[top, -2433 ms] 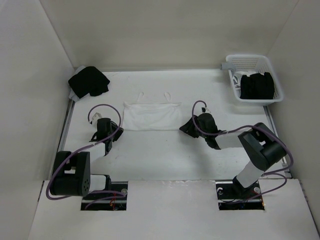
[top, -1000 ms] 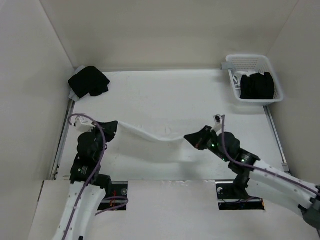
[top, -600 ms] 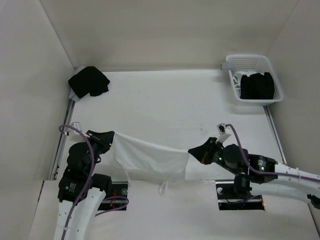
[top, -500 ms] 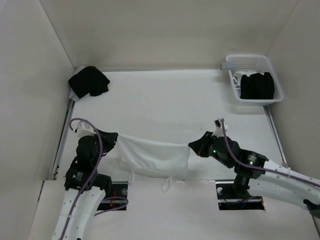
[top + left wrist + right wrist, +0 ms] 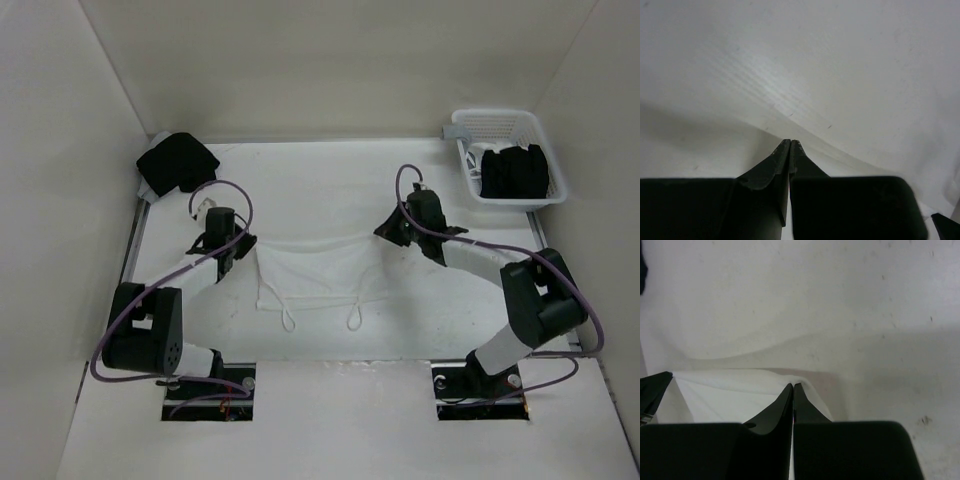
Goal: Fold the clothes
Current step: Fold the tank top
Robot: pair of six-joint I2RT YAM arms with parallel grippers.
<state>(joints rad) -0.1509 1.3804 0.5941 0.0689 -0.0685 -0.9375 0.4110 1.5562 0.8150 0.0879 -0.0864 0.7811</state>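
The clothes [image 5: 320,270], a thin white camisole, are spread across the middle of the table [image 5: 330,190], with two strap loops trailing toward the near edge. Its far edge sags between my two grippers. My left gripper [image 5: 243,248] is shut on the far left corner. In the left wrist view its black jaws [image 5: 790,141] meet tightly at a white fabric edge. My right gripper [image 5: 385,232] is shut on the far right corner. The right wrist view shows white cloth [image 5: 730,390] bunched at the closed tips [image 5: 792,385].
A heap of black garments [image 5: 177,163] lies at the back left corner. A white lattice basket [image 5: 462,128] holding black garments [image 5: 514,172] stands at the back right. White walls close in the table on three sides.
Both arms have swung from the near edge, where they held the camisole hanging, out over the table. The garment now lies spread out with its straps toward the near side.
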